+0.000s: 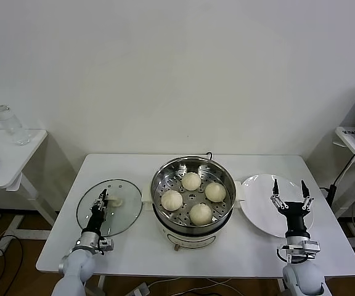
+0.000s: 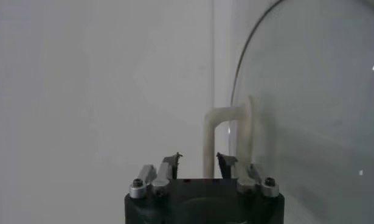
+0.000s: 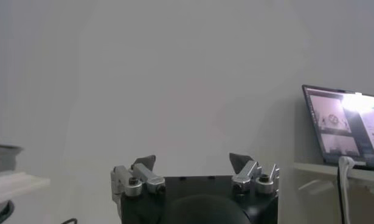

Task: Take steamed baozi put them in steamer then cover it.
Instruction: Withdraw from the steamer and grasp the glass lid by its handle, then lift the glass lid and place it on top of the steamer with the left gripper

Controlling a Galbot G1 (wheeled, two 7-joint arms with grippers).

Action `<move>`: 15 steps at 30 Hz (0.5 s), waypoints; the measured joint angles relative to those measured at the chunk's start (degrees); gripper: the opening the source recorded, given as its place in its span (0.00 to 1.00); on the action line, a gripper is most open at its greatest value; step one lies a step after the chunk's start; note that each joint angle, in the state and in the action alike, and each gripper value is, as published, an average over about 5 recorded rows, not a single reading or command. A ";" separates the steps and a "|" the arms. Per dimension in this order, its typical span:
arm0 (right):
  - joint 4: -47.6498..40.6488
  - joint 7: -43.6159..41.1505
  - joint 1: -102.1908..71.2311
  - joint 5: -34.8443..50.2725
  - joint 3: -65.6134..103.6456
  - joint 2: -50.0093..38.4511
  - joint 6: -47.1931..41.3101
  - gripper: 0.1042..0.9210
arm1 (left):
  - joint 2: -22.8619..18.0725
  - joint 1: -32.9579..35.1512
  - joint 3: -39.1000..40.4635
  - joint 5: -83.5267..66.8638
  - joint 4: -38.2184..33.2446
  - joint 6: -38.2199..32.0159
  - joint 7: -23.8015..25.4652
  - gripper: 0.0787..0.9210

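All four buns already sit on the perforated tray inside the steamer, so only the covering looks left. The glass lid lies flat on the table just beside the pot, on the robot's left, handle up (handy for a top grab). The left gripper has its jaws narrowed around that handle; firm contact I cannot tell. The right gripper hovers spread wide over the empty white plate, out of the way

No readable text or labels anywhere, laptop screen perhaps showing images, too blurred to read
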 measured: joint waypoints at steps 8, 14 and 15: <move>-0.42 -0.04 0.23 -0.13 -0.49 0.00 -0.02 0.88 | 0.52 0.48 -0.64 -1.05 -0.64 -0.99 0.12 0.13; -0.53 -0.06 0.31 -0.17 -0.62 -0.27 -0.01 0.88 | 1.56 1.74 -1.79 -2.49 -4.21 -1.49 0.38 0.13; -0.55 -0.06 0.32 -0.17 -0.62 -0.29 0.01 0.88 | 1.81 2.02 -2.10 -2.81 -5.13 -1.54 0.46 0.13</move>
